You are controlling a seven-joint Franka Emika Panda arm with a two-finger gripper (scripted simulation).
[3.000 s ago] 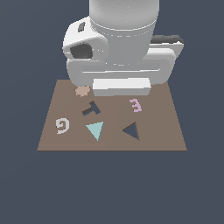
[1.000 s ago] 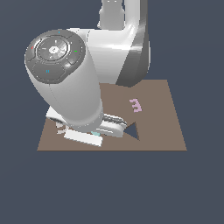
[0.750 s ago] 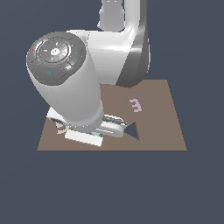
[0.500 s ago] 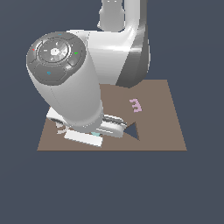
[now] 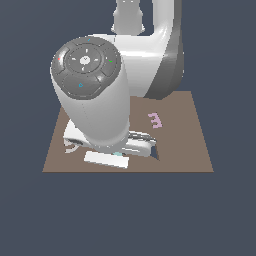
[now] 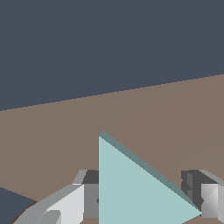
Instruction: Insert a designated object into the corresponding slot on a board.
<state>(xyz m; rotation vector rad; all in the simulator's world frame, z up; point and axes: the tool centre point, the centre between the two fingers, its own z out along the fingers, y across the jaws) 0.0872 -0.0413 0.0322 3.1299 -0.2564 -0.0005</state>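
The teal triangle (image 6: 135,188) fills the lower middle of the wrist view, looking held between my fingers. My gripper (image 6: 144,199) straddles it: one finger (image 6: 87,197) sits against its straight edge and the other finger (image 6: 205,197) at its tip, so the jaws look shut on it. In the exterior view my arm (image 5: 95,95) hangs low over the board's near left part (image 5: 55,160) and hides the triangle and the fingers. Only a corner of the dark triangular slot (image 5: 156,153) shows, just to the exterior view's right of my hand.
A pink "3" (image 5: 155,120) lies on the board to the exterior view's right of the arm. A bit of the white spiral (image 5: 70,145) peeks out at the arm's left. The T-shaped cutout is hidden behind the arm.
Three seconds ago the arm was over the board's back and the triangle lay free. Now the arm is down over the triangle. The arm has shifted toward the exterior view's right in the last second.
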